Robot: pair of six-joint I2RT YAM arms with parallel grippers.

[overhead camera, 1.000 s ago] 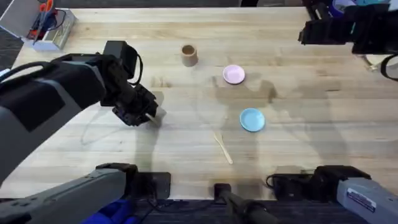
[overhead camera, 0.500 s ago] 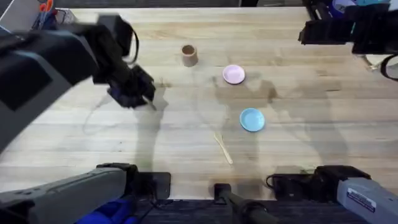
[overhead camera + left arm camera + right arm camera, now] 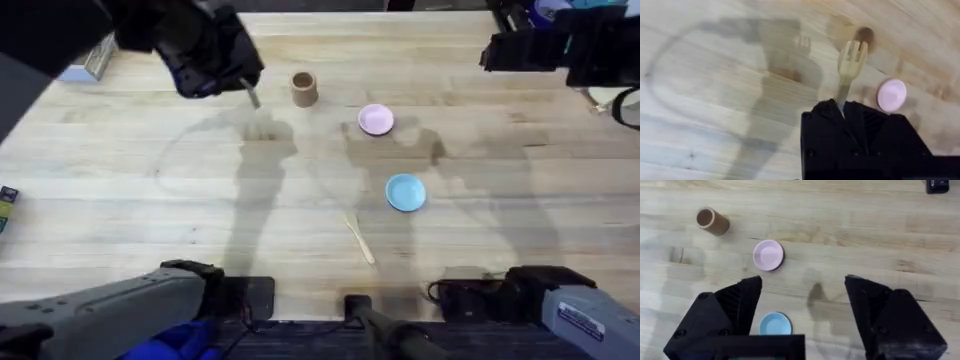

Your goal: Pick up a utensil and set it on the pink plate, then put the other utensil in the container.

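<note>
My left gripper (image 3: pixel 232 72) hangs high over the far left of the table, shut on the wooden fork (image 3: pixel 851 56). The fork's pronged head sticks out beyond the fingers, and its tip (image 3: pixel 252 97) shows just left of the tan container (image 3: pixel 304 88). The pink plate (image 3: pixel 376 120) lies to the right of the container and also appears in the left wrist view (image 3: pixel 891 95). The wooden spoon (image 3: pixel 359 239) lies flat near the middle front. My right gripper (image 3: pixel 802 282) is open and empty, raised at the far right, well to the right of the plate (image 3: pixel 768 255) and container (image 3: pixel 713 221).
A light-blue plate (image 3: pixel 405 192) sits between the pink plate and the spoon. A clear box (image 3: pixel 95 58) peeks out behind the left arm at the far left corner. A small dark object (image 3: pixel 6 198) lies at the left edge.
The left arm has lifted with the fork and swung away from the near-left area toward the far side, close to the container. The right arm has stayed still.
</note>
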